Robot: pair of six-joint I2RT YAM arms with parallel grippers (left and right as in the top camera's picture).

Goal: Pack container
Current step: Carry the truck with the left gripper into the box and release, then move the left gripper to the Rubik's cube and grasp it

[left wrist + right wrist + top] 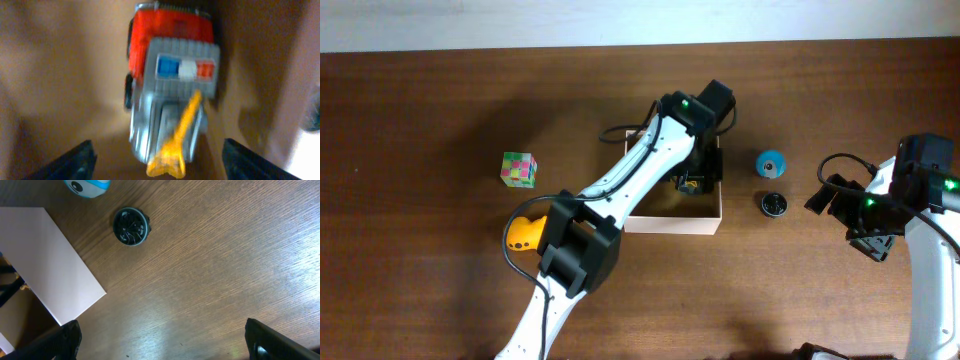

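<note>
**Left arm down in the box, right arm off to the side**

The container [670, 223] sits near the middle of the dark wooden surface [420, 100], its white walls square to the room and its tan inside partly covered by the left arm. The left gripper [694, 182] reaches down into the box at its far side. In the left wrist view its fingers [75, 160] are spread wide at the two lower corners. Between and beyond them lies a red and grey toy truck [172, 65] with a blue, white and red light bar and a yellow piece sticking out of its front. The truck rests against brown cardboard, close to one inner wall, and neither finger touches it. The picture is blurred, so I cannot make out finer detail.

The right gripper [832, 196] hangs over bare wood, well apart from the box. Its fingers [65, 340] are spread wide as well and hold nothing.

A black round disc [774, 204] lies just beside the box's right wall, and a blue round toy [769, 162] lies just beyond the disc. To the left of the box, a multicoloured cube [519, 169] stands alone. An orange toy [525, 232] lies nearer the left arm's base, partly hidden by the arm.
</note>
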